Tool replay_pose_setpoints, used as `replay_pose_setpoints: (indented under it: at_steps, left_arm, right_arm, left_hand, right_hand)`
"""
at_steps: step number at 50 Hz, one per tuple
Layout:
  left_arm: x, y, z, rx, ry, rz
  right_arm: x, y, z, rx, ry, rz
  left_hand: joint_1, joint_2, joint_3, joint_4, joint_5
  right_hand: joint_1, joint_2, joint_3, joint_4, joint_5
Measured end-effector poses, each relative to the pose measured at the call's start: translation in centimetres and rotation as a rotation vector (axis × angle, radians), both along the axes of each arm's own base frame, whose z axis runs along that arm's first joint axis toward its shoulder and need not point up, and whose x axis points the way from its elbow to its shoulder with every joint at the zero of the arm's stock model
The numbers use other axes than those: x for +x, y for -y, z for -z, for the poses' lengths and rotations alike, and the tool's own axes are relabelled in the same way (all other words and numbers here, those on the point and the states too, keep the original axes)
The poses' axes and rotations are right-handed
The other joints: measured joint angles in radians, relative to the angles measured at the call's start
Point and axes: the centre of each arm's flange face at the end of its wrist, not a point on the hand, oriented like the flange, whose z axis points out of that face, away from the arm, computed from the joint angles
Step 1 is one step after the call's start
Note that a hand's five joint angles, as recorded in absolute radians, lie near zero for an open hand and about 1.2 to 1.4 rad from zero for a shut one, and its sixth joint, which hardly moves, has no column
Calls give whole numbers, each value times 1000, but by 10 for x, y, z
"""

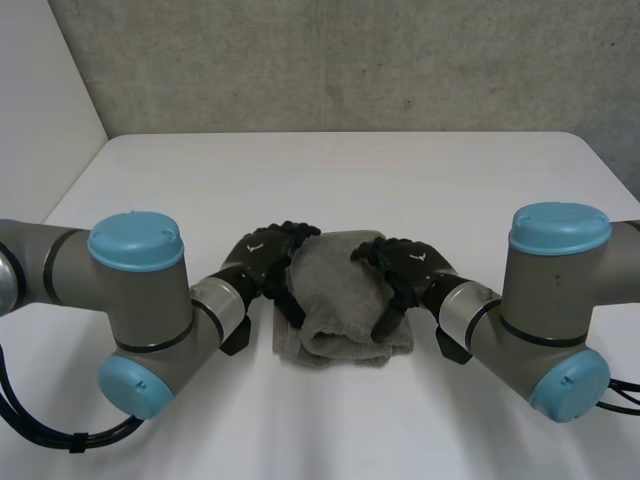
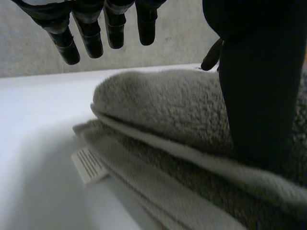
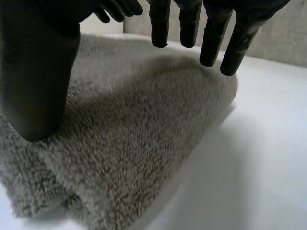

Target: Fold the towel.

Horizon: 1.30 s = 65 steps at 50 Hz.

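The thick, fluffy grey folded towel (image 1: 340, 300) lies between the left hand (image 1: 262, 250) and the right hand (image 1: 412, 265), both with fingers straight and thumbs resting on it.

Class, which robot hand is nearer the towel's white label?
Left. The left hand rests over the towel edge where the label sticks out; the right hand is on the towel's opposite side.

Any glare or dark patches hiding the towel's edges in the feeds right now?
Head view: even light, no glare on the table; the towel outlines cleanly. Left wrist view: the thumb of the left hand is a dark mass over part of the towel, but its layers and label read. Right wrist view: the thumb of the right hand covers one end; the rounded fold stands out against the table.
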Motion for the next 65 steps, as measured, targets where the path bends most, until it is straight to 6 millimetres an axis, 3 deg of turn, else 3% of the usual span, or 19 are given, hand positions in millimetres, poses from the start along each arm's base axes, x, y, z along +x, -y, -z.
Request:
replay_pose_setpoints:
  at_steps: [4,9,14,19,23,27,34,65]
  left_arm:
    - [0,-3,-3,0,2,3]
    - [0,-5,-35,-58,-25,-7]
    - [5,-7,-93,-167,-68,-23]
    - [24,-12,-167,-285,-94,-72]
    - [46,-12,-201,-308,-80,-142]
    - [65,-13,-219,-286,-51,-205]
    - [75,-14,-223,-234,-16,-236]
    - [80,-7,-218,-241,23,-249]
  right_arm:
    - [0,1,-5,-41,-37,1]
    - [-3,0,-50,-187,-50,22]
    - [-12,-4,-111,-351,-10,80]
    - [-29,-9,-164,-452,14,191]
    - [-43,-9,-183,-455,-7,275]
    - [-53,-8,-190,-438,-33,328]
    - [-56,-6,-191,-423,-50,348]
    - [-48,-9,-185,-433,-74,298]
  left_hand:
    - [0,0,0,0,0]
    - [0,0,0,0,0]
    - [0,0,0,0,0]
    - [0,0,0,0,0]
    - [0,-1,0,0,0]
    - [0,-1,0,0,0]
    - [0,-1,0,0,0]
    - [0,-1,0,0,0]
  right_hand:
    - [0,0,0,0,0]
    - [0,0,0,0,0]
    - [0,0,0,0,0]
    - [0,0,0,0,0]
    - [0,0,0,0,0]
    - [0,0,0,0,0]
    - [0,0,0,0,0]
    - [0,0,0,0,0]
